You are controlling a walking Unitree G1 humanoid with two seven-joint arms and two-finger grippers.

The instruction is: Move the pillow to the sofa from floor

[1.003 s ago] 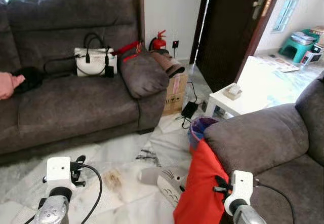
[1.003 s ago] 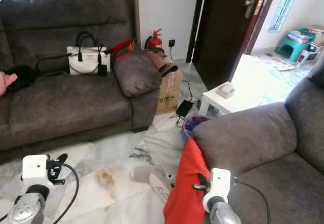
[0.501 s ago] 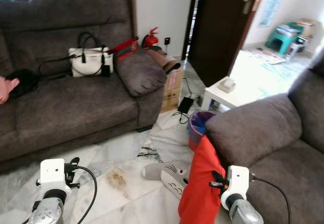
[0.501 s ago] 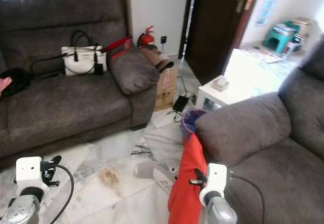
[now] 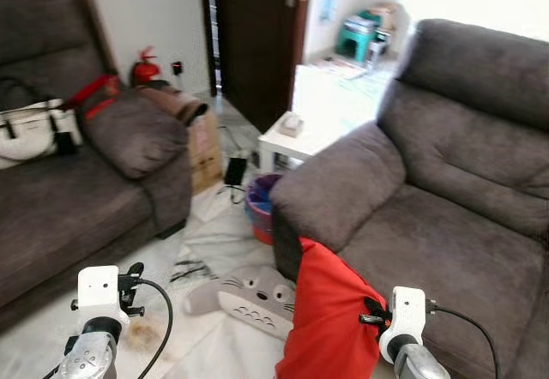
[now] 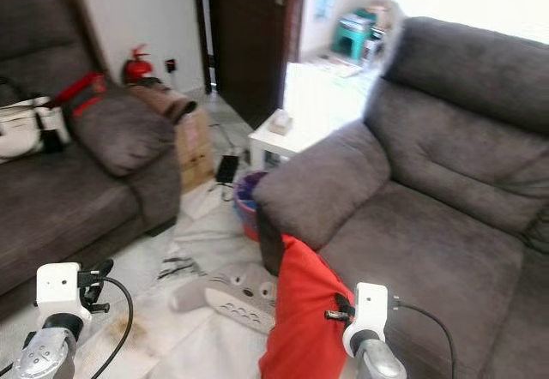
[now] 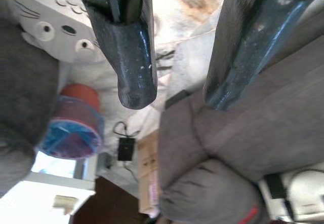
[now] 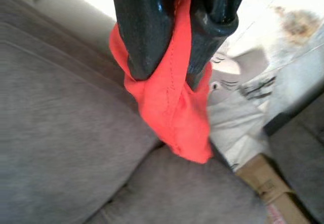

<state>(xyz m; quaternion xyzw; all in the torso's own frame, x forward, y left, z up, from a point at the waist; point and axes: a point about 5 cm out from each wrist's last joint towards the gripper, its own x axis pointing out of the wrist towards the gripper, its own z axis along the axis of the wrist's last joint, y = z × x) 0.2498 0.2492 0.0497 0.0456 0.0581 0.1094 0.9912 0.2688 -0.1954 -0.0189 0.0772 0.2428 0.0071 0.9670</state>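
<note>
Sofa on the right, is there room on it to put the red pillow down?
Yes. The right sofa's seat cushion is bare, bordered by its armrest and backrest. The red pillow hangs from the right gripper beside it. The floor below is crowded: a grey cat-face cushion, a bin and cables.

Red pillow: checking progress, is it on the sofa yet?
No. The pillow hangs from the right tool, beside the sofa.

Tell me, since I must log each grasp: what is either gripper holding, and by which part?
The right gripper pinches the red pillow by a bunched fold of fabric at its edge. The left gripper is open and holds nothing.
</note>
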